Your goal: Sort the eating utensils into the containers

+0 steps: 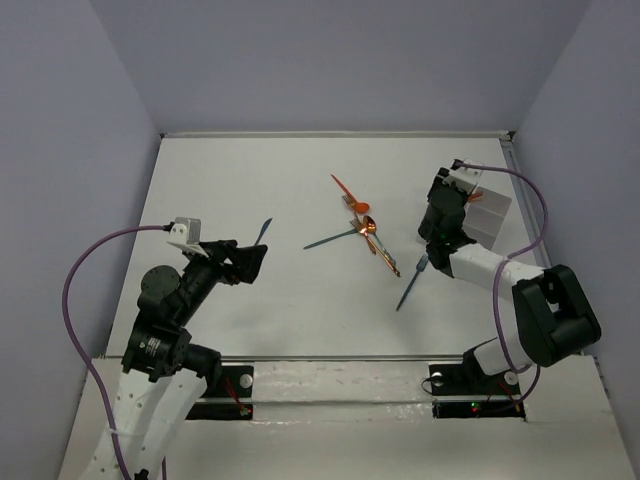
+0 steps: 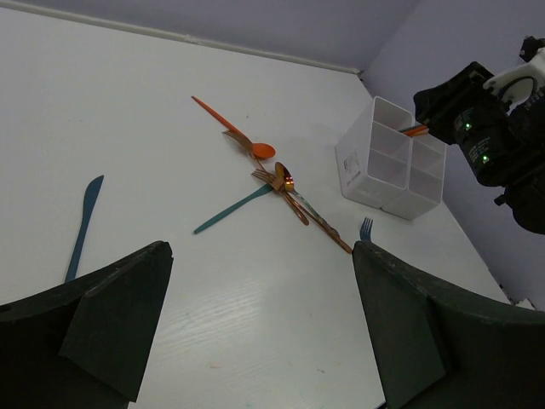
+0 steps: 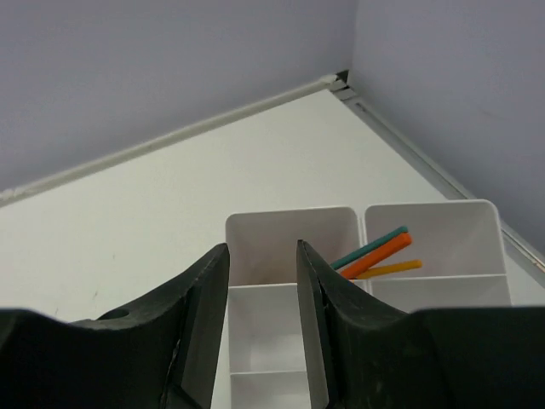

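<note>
Loose utensils lie mid-table: an orange one, a copper-brown cluster, a teal one, a blue knife and a blue fork. The white four-compartment tray stands at the right. My right gripper hovers over it, jaws open and empty above the tray's rim. Teal, orange and yellow handles lean in the far left compartment. My left gripper is wide open and empty, on the near side of the knife.
Pale lavender walls enclose the table on the left, back and right, and the tray sits close to the right wall. A raised strip runs along the table's near edge. Purple cables loop from both wrists.
</note>
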You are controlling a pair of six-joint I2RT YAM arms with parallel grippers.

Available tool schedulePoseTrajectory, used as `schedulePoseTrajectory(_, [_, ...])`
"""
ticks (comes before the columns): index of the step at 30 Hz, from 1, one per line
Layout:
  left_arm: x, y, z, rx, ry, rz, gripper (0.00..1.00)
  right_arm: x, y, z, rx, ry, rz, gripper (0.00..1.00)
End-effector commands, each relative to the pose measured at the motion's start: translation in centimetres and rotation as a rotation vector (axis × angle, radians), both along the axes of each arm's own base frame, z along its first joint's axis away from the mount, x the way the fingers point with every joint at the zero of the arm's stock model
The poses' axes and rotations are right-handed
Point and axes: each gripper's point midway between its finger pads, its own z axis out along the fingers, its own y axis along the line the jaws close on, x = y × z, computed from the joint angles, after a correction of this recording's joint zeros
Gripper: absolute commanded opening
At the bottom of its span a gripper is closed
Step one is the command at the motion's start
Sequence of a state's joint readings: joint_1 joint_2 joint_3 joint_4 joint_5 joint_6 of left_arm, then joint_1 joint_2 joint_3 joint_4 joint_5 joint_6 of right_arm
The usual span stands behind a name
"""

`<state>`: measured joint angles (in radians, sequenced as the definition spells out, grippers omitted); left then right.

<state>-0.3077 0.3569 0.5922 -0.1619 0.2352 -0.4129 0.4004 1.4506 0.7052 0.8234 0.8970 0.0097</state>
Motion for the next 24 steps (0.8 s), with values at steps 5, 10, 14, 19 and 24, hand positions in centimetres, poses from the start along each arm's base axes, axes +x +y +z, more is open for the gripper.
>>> schedulePoseTrajectory(5, [-0.2, -0.4, 2.4, -0.017, -0.068, -0.023, 0.99, -4.6, 7.4, -7.9, 0.290, 0.582, 0.334, 0.39])
schedulePoseTrajectory(10, [-0.3, -0.6, 2.5, -0.020, -0.076, -0.039, 0.99, -10.2, 9.3, -10.0, 0.398, 0.754, 0.484, 0.52])
schedulePoseTrajectory(14, [-0.7, -0.9, 2.8, -0.027, -0.083, -0.057, 0.99, -14.1, 8.8, -12.8, 0.450, 0.887, 0.461, 0.55])
schedulePoseTrajectory(19, [-1.2, -0.8, 3.3, -0.037, -0.109, -0.058, 0.99, -16.9, 8.8, -16.4, 0.483, 1.053, 0.438, 0.55])
schedulePoseTrajectory(24, [-1.7, -0.9, 3.7, -0.044, -0.124, -0.065, 0.99, -17.2, 8.2, -18.8, 0.453, 1.136, 0.391, 0.54])
